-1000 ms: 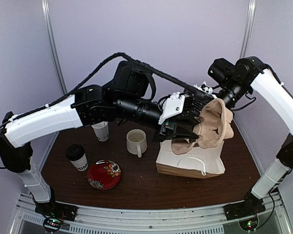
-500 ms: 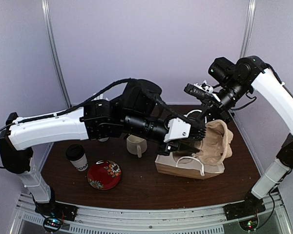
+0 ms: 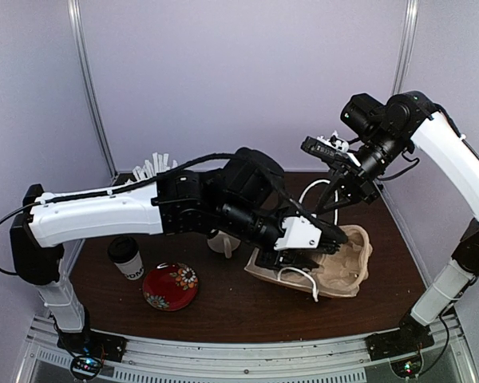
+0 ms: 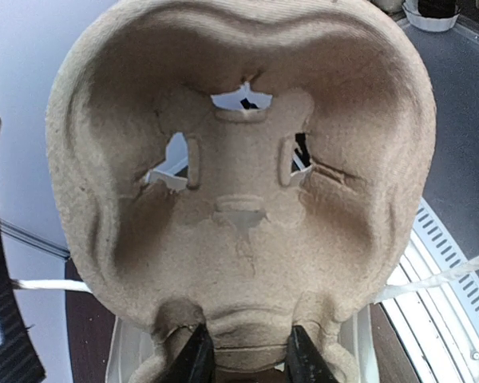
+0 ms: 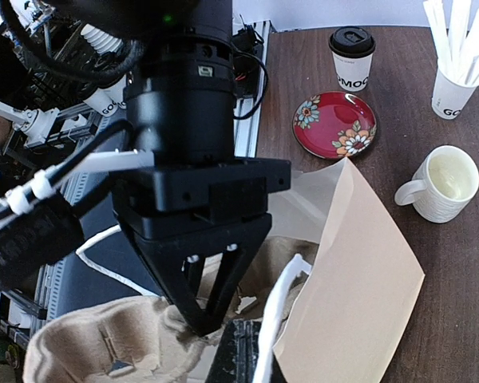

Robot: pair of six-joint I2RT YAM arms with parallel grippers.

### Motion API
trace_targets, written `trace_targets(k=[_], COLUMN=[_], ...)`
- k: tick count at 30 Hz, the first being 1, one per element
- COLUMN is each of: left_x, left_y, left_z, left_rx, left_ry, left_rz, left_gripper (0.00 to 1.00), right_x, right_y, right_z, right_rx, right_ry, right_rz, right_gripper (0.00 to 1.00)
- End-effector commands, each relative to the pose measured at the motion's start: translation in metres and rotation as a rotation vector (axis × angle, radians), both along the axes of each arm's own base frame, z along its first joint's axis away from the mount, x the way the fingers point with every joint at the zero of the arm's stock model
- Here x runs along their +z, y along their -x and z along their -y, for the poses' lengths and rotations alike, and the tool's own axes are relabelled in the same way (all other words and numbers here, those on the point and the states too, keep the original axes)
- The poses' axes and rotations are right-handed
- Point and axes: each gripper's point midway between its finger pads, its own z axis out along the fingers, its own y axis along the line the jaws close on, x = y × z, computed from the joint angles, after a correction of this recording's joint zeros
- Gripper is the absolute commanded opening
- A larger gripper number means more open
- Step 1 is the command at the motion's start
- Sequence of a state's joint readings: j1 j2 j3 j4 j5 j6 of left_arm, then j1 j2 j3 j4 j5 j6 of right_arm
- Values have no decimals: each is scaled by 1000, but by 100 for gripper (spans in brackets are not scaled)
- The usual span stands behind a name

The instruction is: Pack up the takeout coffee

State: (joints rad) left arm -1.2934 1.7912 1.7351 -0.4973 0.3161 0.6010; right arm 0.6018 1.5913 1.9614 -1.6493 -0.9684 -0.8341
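Lilac walls backed the dark brown tabletop (image 3: pixel 223 315), where the left arm hid most of the tan paper bag (image 5: pixel 351 263). The left tool (image 4: pixel 243 355) gripped the rim of a moulded pulp cup carrier (image 4: pixel 239 223). The right tool (image 3: pixel 345 185) was clenched on the bag's white cord handle (image 3: pixel 307 191). The tall white paper cup with black lid (image 3: pixel 126 257) stood upright at the left, long axis vertical, beside a red floral plate (image 3: pixel 170 286), its lettering only partly readable.

Soft, even light falls from overhead, and only faint shadows lie on the dark worktop (image 3: pixel 223 315). The left wrist view shows the pulp carrier (image 4: pixel 239 239) crisp, its backdrop washed pale. The right wrist view bends at its edges. There the lettering on the takeout coffee (image 5: pixel 351 56) reads clearly, and the paper bag (image 5: pixel 359 263) glows bright.
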Motion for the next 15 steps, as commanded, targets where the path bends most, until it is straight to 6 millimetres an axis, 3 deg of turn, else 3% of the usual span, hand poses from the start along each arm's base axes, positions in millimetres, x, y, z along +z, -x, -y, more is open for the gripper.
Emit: trace_targets(k=[1, 7, 15], left_x=[-12, -28, -24], left_y=[-14, -32, -37], left_z=[5, 9, 2], left_rx=[60, 135, 177], left_ry=[-78, -142, -152], left_rz=[36, 75, 84], left_gripper=[25, 25, 26], right_x=[8, 10, 13], right_y=[8, 4, -12], right_z=[0, 5, 21], right_rx=[16, -4, -64], right_ry=[-18, -10, -28], right_rz=[-7, 9, -3], right_gripper=[0, 5, 1])
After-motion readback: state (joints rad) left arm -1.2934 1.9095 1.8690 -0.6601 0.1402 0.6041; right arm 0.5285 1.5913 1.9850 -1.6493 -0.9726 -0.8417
